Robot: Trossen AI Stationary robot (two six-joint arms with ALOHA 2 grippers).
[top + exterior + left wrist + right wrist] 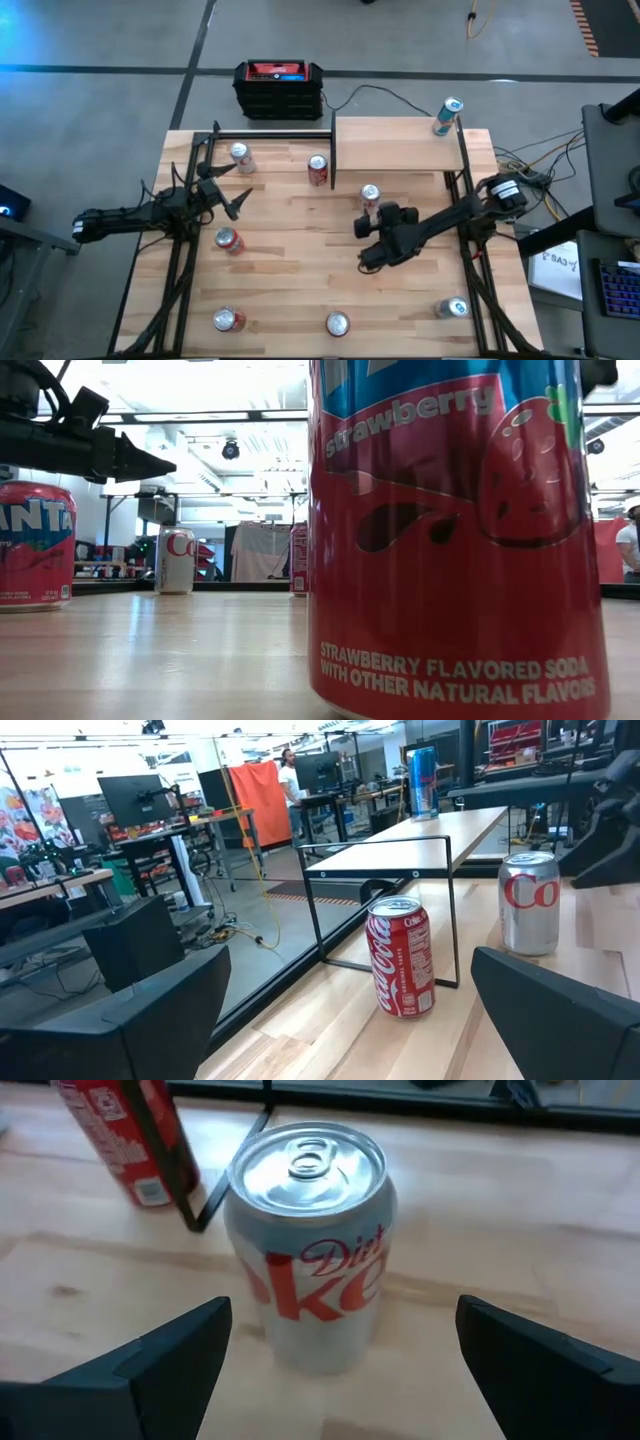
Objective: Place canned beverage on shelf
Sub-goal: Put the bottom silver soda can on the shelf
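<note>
Right tool facing the silver can

The right tool (335, 1360), fingers spread apart, sits just near of the upright silver can (312, 1245) mid-tabletop, not touching it. The shelf (398, 143) stands beyond, at the far edge. The left tool (228, 190) waits open at left.

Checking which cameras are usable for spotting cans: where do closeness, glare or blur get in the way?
Low view: strawberry soda can sits so close that it fills half the frame, ceiling lights blown out behind. Right wrist view: Diet Coke can sharp, lid glinting, right hand open around it. High view: even light, shelf clear.
</note>
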